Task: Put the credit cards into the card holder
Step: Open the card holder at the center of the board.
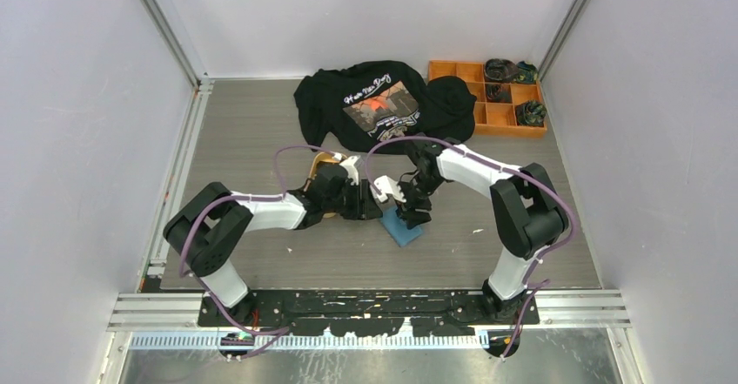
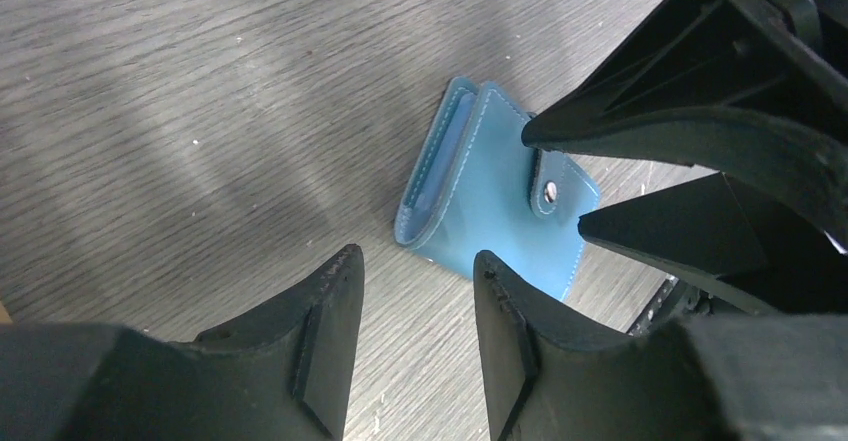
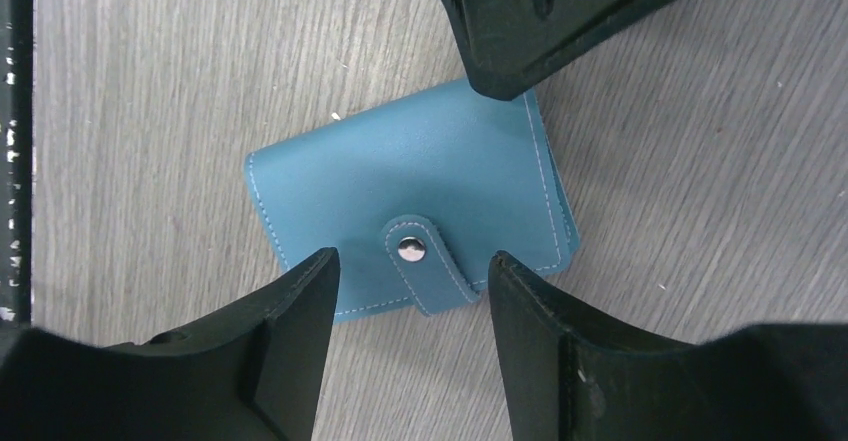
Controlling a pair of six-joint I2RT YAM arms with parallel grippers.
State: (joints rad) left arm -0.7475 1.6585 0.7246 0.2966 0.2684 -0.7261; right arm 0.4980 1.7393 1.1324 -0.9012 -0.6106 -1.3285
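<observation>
The teal card holder (image 1: 402,226) lies folded shut on the grey table between my two arms. Its snap tab (image 3: 425,264) is fastened. My left gripper (image 2: 415,261) is open with only bare table between its fingers, and it hovers just short of the card holder's (image 2: 490,196) folded spine. My right gripper (image 3: 412,261) is open over the card holder's (image 3: 400,181) edge, with the snap tab showing in the gap between its fingertips. The two grippers face each other across the holder, and I cannot tell whether either touches it. No credit cards are in view.
An orange oval tray (image 1: 325,159) is mostly hidden under my left arm. A black printed T-shirt (image 1: 383,101) lies crumpled at the back. An orange compartment box (image 1: 489,105) holding dark items stands at the back right. Metal rails (image 1: 178,175) border the table.
</observation>
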